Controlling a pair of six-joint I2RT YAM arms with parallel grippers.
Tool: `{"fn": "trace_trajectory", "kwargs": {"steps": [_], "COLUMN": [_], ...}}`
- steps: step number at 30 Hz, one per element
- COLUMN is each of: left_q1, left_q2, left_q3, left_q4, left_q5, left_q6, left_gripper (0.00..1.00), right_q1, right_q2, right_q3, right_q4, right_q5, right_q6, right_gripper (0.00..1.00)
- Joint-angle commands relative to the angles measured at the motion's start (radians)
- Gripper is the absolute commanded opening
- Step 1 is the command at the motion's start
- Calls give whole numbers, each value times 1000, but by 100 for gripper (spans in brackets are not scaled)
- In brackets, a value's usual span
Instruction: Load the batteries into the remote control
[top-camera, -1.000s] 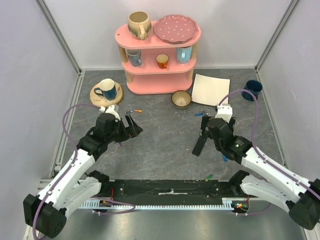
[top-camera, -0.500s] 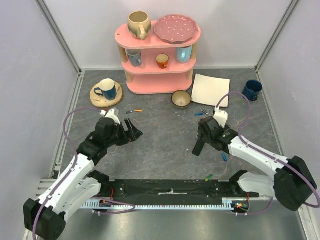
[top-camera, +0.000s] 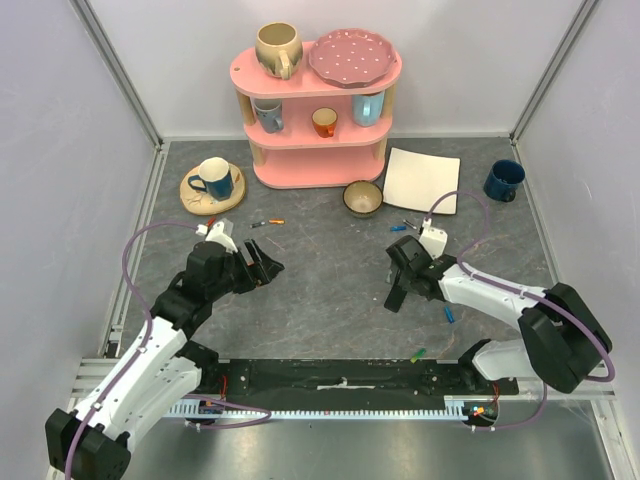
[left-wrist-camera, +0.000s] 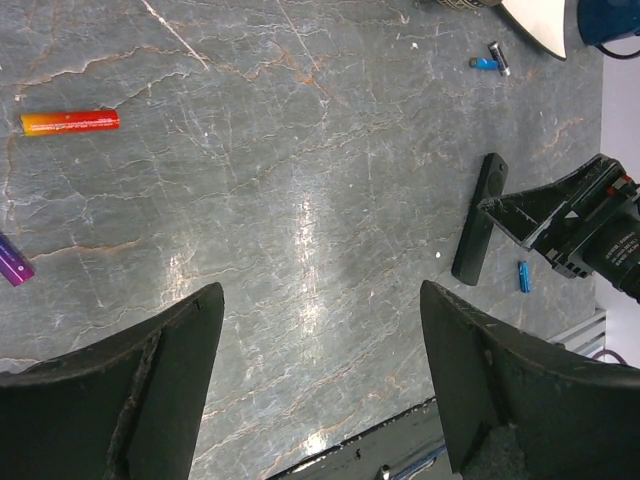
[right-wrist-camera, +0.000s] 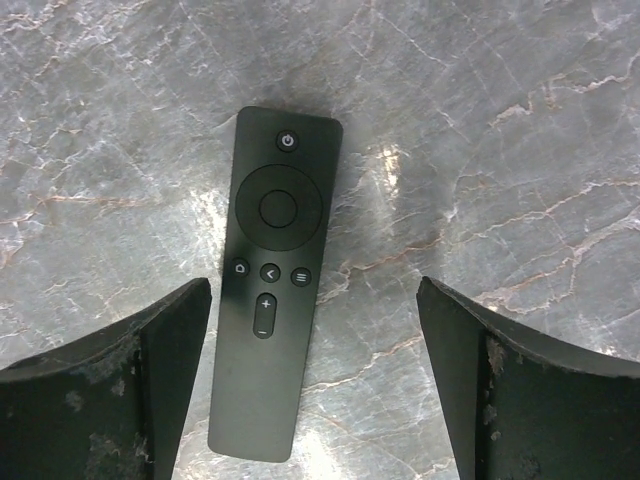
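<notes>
The step in hand looks like picking up the remote control (right-wrist-camera: 272, 290), which lies buttons-up just right of the bench's centre. The right gripper (right-wrist-camera: 315, 300) hovers over it, fingers spread wide and touching nothing. The left gripper (left-wrist-camera: 322, 300) is likewise spread and empty, with an orange battery (left-wrist-camera: 70, 122) beyond it (left of centre, toward the far edge). Next, probably: descend, clamp the remote's long edges, then turn it over.

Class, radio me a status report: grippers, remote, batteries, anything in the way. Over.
Left gripper open, empty. Right gripper open above remote, not gripping. Remote flat, buttons up; orange battery and blue battery loose on table. Nothing blocking remote.
</notes>
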Motion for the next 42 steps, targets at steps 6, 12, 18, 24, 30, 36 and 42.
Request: {"fn": "trace_trajectory", "kwargs": {"steps": [6, 12, 18, 24, 30, 36, 42], "left_q1": [-2, -2, -4, -2, -2, -2, 0], "left_q2": [-11, -47, -54, -58, -67, -90, -100], "left_q3": [-22, -24, -27, -25, -2, 35, 49], "left_q4": [53, 42, 36, 30, -12, -58, -98], "left_q5": [4, -8, -8, -11, -47, -88, -145], "left_q6": [-35, -29, -32, -32, -15, -10, -22], "left_gripper": [82, 81, 80, 79, 79, 79, 78], "right_q1": [17, 20, 29, 49, 77, 181, 307], "right_q2": [73, 93, 100, 88, 7, -35, 180], "right_q3": [29, 7, -10, -40, -24, 148, 355], "right_q4": [88, 111, 128, 151, 142, 68, 71], "right_q5": [-50, -61, -77, -89, -64, -17, -8], "right_q6": [16, 12, 4, -17, -99, -140, -205], "right_gripper": [86, 75, 61, 50, 33, 29, 29]}}
